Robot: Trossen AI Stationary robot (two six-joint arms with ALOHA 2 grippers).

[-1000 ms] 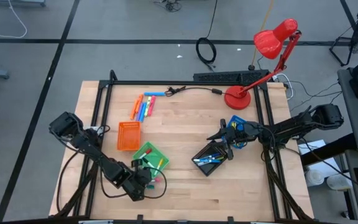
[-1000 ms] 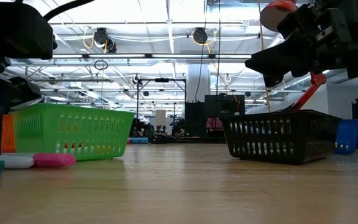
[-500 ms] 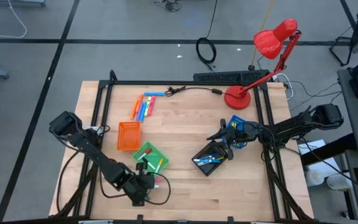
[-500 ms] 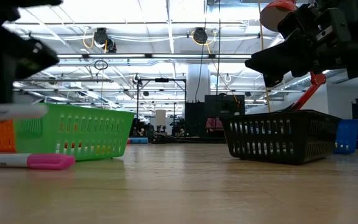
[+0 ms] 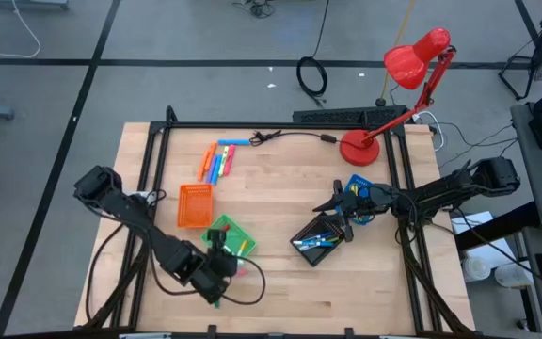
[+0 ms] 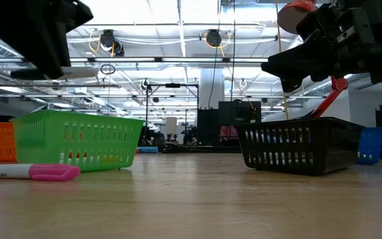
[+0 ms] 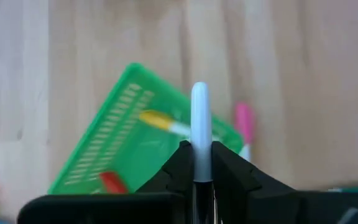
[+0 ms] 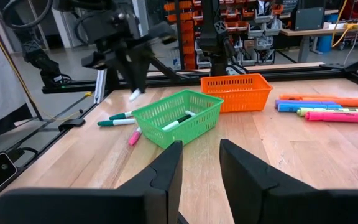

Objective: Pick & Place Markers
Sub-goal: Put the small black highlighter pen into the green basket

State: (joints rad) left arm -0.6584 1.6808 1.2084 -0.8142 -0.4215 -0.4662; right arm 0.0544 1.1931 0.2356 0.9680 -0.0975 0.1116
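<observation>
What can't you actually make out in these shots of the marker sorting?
- Black tray contents: high view, markers too small to count; low view, the wall hides them.
- Right pincer: right wrist view shows both fingers up to their tips; nothing visibly held.
- Held white marker in the left pincer: its lower end and cap colour are hidden between the fingers.
- Blue tray: low view, partly behind the black tray.

No legible text, labels or numbers anywhere.
</observation>
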